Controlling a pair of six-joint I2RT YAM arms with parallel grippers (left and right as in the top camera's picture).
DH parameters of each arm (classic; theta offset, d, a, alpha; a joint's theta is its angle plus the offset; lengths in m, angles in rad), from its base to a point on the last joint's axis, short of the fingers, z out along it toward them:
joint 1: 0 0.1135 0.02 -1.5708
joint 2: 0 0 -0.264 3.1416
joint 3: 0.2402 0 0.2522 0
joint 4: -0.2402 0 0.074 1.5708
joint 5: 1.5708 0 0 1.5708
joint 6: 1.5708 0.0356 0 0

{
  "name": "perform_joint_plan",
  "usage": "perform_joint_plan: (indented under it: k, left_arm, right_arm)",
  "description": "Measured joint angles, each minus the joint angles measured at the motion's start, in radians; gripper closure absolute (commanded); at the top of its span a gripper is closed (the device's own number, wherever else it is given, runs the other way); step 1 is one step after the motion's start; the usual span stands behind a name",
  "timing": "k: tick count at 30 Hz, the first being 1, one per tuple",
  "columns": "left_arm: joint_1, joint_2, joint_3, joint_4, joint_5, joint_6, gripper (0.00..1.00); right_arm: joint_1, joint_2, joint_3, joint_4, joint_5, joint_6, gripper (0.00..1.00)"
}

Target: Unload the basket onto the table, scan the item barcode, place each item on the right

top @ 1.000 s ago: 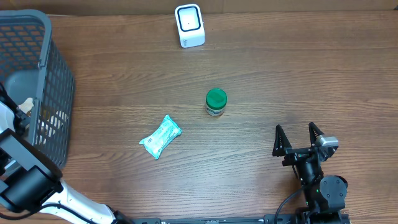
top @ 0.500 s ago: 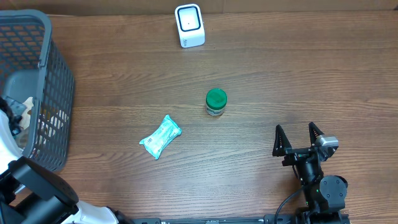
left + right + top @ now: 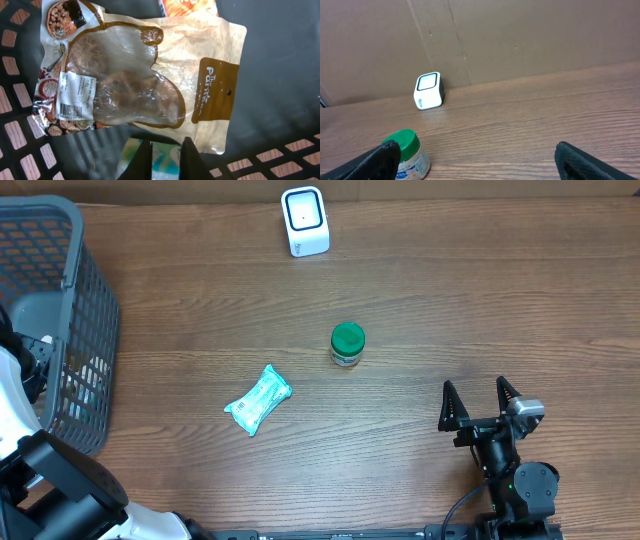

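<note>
Tabletop (image 3: 450, 290) as before; left arm (image 3: 18, 395) in new pose at basket (image 3: 95, 300).

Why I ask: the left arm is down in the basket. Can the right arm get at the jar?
Probably yes: the right gripper is open, and only bare table lies between it and the jar.

Mock checkout (prob. lab setup): barcode scanner (image 3: 305, 220), shopping basket (image 3: 95, 320), cardboard backdrop (image 3: 520, 35).
</note>
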Motion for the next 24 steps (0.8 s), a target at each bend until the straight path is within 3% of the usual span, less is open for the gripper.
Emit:
perform_joint_plan:
  k: [1, 3, 4, 6, 14, 24]
  left_arm:
    - [0.0, 0.0, 0.0, 0.0, 0.002, -0.001, 0.51]
    - [0.0, 0.0, 0.0, -0.002, 0.003, -0.008, 0.26]
    - [0.0, 0.0, 0.0, -0.011, 0.006, -0.007, 0.14]
    - [0.0, 0.0, 0.0, -0.03, 0.016, -0.006, 0.04]
    - [0.0, 0.053, -0.021, -0.045, 0.09, 0.03, 0.0]
    - [0.004, 0.172, -0.036, -0.046, 0.158, 0.115, 0.1]
  right_arm:
    - [0.0, 0.0, 0.0, 0.0, 0.0, 0.0, 0.0]
    - [0.0, 0.0, 0.0, 0.0, 0.0, 0.0, 0.0]
    - [0.0, 0.0, 0.0, 0.0, 0.0, 0.0, 0.0]
    - [0.0, 0.0, 0.0, 0.0, 0.0, 0.0, 0.0]
    - [0.0, 0.0, 0.0, 0.0, 0.0, 0.0, 0.0]
    - [0.0, 0.0, 0.0, 0.0, 0.0, 0.0, 0.0]
